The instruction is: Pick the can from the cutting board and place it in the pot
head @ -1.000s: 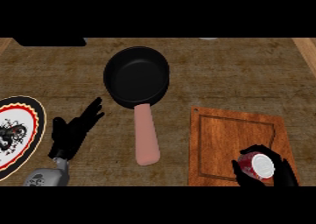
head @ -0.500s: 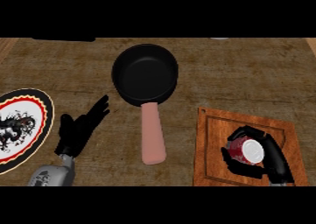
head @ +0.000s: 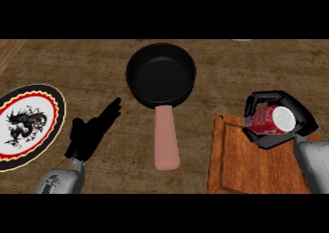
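**Can held over the cutting board's far edge, pan to its left**

A brown, mottled tabletop (head: 79, 68) fills the head view, with a strip of paler wood grain at its far left corner. On the right lies a reddish wooden cutting board (head: 251, 159) with a groove running just inside its edge.

The right hand (head: 282, 119) shows above the far end of that board, its grey forearm coming up from the lower right. Its black fingers and thumb are curled round a red can (head: 269, 120), which lies tilted on its side in the grasp, the pale silver end facing toward the viewer and to the right. Whether the can touches the board cannot be told from this angle.

Left of the can, near the middle of the tabletop, sits a black frying pan (head: 161, 75), the only cooking vessel in sight. Its pinkish handle (head: 166, 139) points toward the robot and ends between the two arms. The pan and the board are apart, with bare tabletop between them.

The left hand (head: 91, 132) rests low on the left, fingers straight and pointing up and to the right, holding nothing. Beside it, at the left edge, lies a round plate (head: 32, 98) with a black rim, red and cream trim, and a dark dragon-like figure on its white centre.
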Tool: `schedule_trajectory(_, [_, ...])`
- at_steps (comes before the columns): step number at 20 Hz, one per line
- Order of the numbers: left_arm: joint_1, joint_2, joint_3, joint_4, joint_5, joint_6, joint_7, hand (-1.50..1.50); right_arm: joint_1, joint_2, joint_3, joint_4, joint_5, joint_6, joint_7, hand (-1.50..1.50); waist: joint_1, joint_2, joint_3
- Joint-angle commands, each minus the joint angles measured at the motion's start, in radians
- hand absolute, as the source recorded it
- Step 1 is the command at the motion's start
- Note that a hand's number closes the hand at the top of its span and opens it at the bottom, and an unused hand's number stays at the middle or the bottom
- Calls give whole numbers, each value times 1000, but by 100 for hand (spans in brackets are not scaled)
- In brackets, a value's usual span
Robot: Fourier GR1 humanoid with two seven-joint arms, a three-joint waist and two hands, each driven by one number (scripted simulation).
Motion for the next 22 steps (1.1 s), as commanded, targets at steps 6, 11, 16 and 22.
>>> schedule_trajectory(6, [34,14,14,24,-13,4,-20,0,-380,-128,-40,442,115,99,-305,150,-28,-5,-5])
schedule_trajectory(11, [-1,17,42,48,7,-3,3,0,-535,-137,-7,559,221,26,-422,150,-55,-11,-6])
schedule_trajectory(16, [-11,13,56,55,1,7,-5,0,-731,-82,4,675,269,-31,-359,150,-69,-17,-7])
schedule_trajectory(22, [112,32,49,-38,2,-8,-16,0,-871,-30,23,686,309,-33,-231,150,-79,-25,-8])
